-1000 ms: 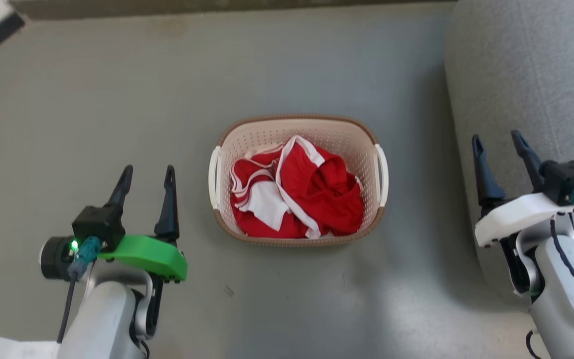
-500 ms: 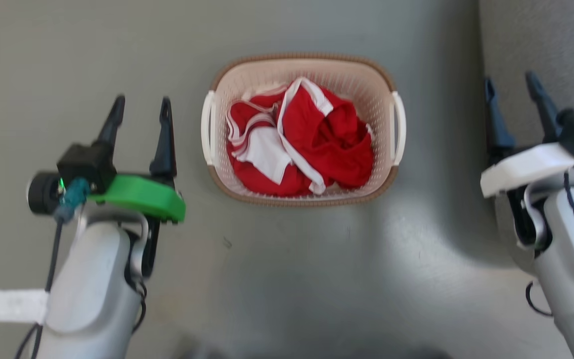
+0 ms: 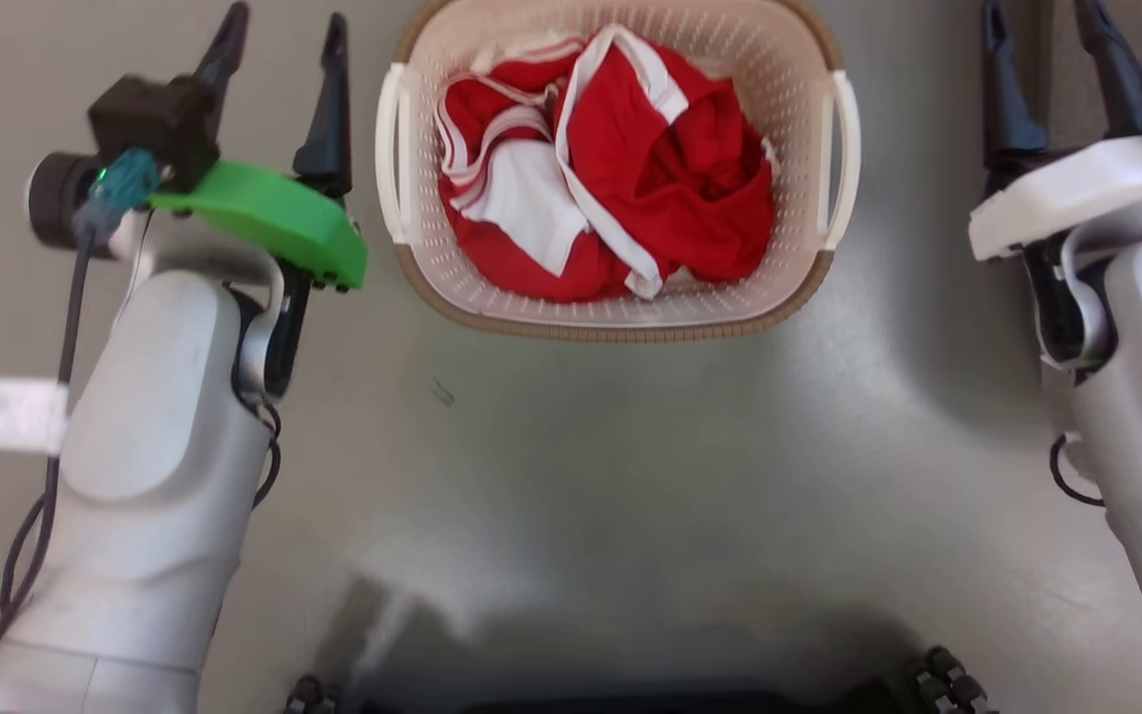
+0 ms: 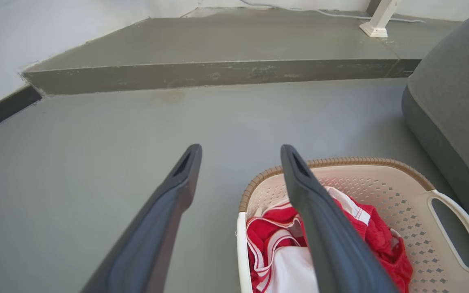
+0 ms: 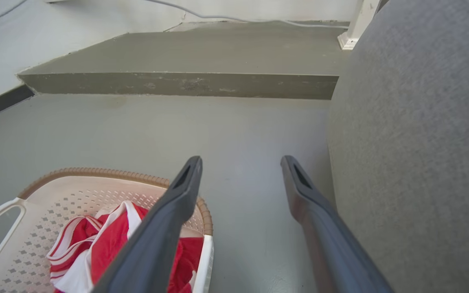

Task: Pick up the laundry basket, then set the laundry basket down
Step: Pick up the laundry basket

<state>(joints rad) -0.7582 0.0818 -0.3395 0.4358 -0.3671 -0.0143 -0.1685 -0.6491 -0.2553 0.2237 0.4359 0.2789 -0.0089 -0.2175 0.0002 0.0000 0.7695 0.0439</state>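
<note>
The laundry basket (image 3: 611, 325) stands on the grey floor at the top middle of the head view, cream with a brown rim and white side handles. Red-and-white clothes (image 3: 630, 169) lie in it. My left gripper (image 3: 284, 25) is open just left of the basket's left handle (image 3: 391, 149), touching nothing. My right gripper (image 3: 1039, 15) is open to the right of the right handle (image 3: 841, 159), with a wider gap. In the left wrist view my left gripper (image 4: 239, 152) points past the laundry basket (image 4: 381, 179). The right gripper (image 5: 240, 162) has the laundry basket (image 5: 55, 191) at its lower left.
A grey upholstered seat (image 5: 413, 122) stands close on the right, next to my right gripper. A raised concrete step (image 4: 218, 73) crosses the floor beyond the basket. My own dark base (image 3: 630, 699) shows at the bottom of the head view.
The head camera has tilted down, so the basket and both grippers sit higher and larger in the picture. Both open grippers have come forward alongside the basket's handles.
</note>
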